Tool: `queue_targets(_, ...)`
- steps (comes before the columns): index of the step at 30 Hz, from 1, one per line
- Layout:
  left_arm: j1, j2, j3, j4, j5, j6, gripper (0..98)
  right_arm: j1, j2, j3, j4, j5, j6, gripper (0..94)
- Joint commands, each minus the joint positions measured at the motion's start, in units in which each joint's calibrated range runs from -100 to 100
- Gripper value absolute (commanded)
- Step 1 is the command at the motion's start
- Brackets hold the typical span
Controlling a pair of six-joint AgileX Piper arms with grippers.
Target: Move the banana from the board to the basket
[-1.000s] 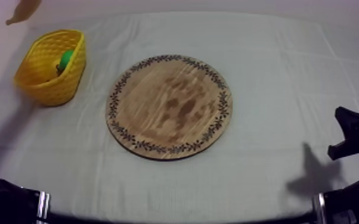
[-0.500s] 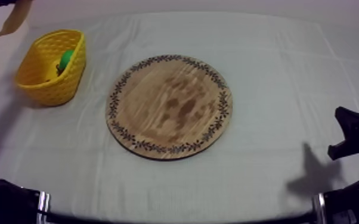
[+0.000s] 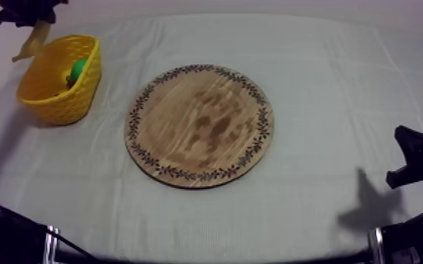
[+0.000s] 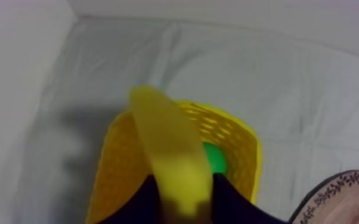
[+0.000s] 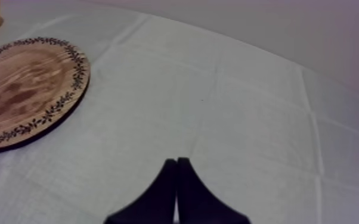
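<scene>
Now, upper left, my left claw (image 3: 37, 17) holding the long yellow banana (image 3: 31, 42) has lowered over the yellow woven basket (image 3: 63, 102), nearly ready to drop.

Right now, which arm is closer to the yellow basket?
Left. The left end effector holds the banana just above the yellow basket; the right end effector sits shut at the table's other side, past the wooden board.
</scene>
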Motion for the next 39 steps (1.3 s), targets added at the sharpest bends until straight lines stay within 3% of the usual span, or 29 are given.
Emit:
queue_targets(1,0.0,2.6,-0.1,-0.2,-0.4,0.3,26.3,0.0,0.0,0.0,0.0,0.0,0.0,0.3)
queue_targets(16,-2.7,14.9,-1.8,-0.87,-3.8,1.5,25.2,0.0,0.0,0.0,0.0,0.0,0.0,0.3)
queue_targets(32,-3.4,18.7,-1.3,-0.7,-4.0,1.8,25.7,0.0,0.0,0.0,0.0,0.0,0.0,0.3)
queue_targets(35,-3.2,18.6,-1.3,-0.54,-3.2,1.9,31.7,0.0,0.0,0.0,0.0,0.0,0.0,0.3)
queue_targets(39,-3.1,18.0,-1.3,-0.08,-1.9,2.8,51.2,0.0,0.0,0.0,0.0,0.0,0.0,0.3)
